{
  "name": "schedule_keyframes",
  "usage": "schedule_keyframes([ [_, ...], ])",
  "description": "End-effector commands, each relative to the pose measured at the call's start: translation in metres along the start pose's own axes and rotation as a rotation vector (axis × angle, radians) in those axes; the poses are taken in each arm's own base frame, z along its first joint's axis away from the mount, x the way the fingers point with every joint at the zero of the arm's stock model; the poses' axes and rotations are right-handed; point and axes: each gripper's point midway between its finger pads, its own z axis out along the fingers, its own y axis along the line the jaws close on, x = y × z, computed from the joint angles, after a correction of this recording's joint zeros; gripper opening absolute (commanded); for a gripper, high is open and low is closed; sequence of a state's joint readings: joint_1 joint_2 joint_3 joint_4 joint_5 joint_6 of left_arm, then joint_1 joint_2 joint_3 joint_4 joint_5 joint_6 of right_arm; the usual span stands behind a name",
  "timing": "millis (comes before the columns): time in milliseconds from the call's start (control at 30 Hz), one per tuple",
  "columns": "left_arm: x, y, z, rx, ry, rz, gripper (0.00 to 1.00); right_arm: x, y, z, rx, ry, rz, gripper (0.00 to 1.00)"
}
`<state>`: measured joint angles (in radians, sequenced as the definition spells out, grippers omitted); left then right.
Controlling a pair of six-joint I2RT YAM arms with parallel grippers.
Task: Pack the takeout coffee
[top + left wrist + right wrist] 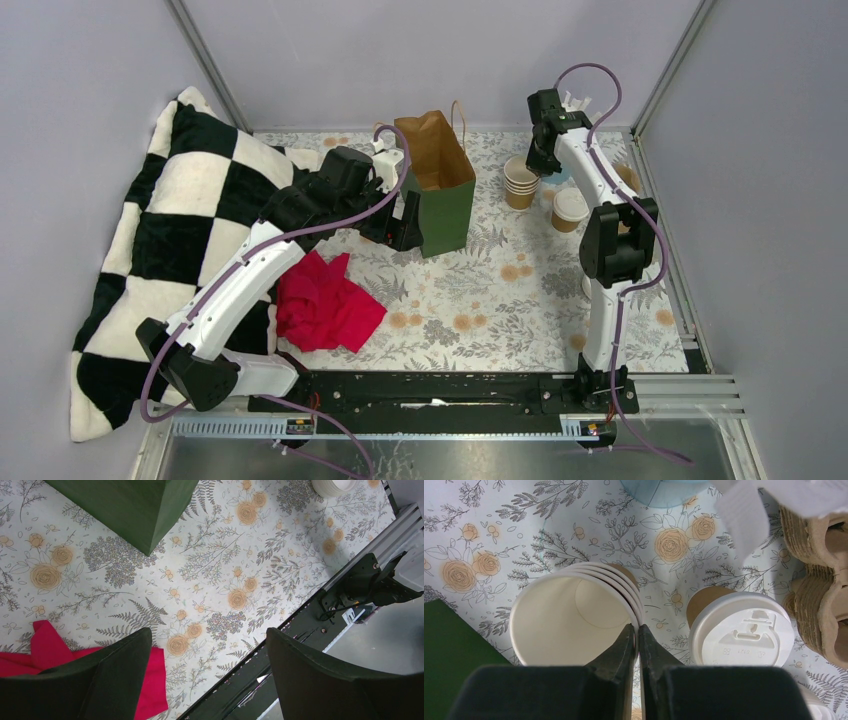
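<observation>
Kraft-paper cups nest in a lidless stack (574,615) near the tabletop's (480,300) far right corner, their cream insides showing. The right gripper (636,630) has its jaws pinched on the rim of the stack, one finger inside and one outside. A lidded cup (741,630) sits just beside the stack. A green bag (445,200) stands open near the middle of the far edge, showing its brown lining. The left gripper (405,228) hovers beside the bag, jaws spread wide and grasping nothing.
</observation>
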<state>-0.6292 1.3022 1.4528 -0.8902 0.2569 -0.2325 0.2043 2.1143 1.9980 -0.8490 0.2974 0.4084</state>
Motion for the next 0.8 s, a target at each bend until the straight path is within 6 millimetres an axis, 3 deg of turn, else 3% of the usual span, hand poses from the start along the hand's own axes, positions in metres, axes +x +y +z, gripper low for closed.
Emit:
schedule_keyframes([
  [0, -0.015, -0.007, -0.015, 0.019, -0.062, 0.030, 0.88, -0.013, 0.007, -0.024, -0.038, -0.044, 0.006, 0.00],
  [167, -0.015, -0.008, -0.016, 0.021, -0.065, 0.031, 0.88, -0.011, 0.016, -0.025, -0.091, -0.033, 0.002, 0.00],
  [333, -0.014, -0.007, -0.017, 0.020, -0.066, 0.032, 0.88, -0.023, 0.016, -0.044, -0.131, -0.102, 0.024, 0.00],
  [500, -0.014, -0.008, -0.017, 0.026, -0.066, 0.034, 0.88, -0.015, 0.010, -0.038, -0.102, -0.047, -0.017, 0.00],
  [767, -0.014, -0.010, -0.018, 0.029, -0.069, 0.035, 0.89, -0.039, 0.023, -0.072, -0.217, -0.137, 0.009, 0.00],
])
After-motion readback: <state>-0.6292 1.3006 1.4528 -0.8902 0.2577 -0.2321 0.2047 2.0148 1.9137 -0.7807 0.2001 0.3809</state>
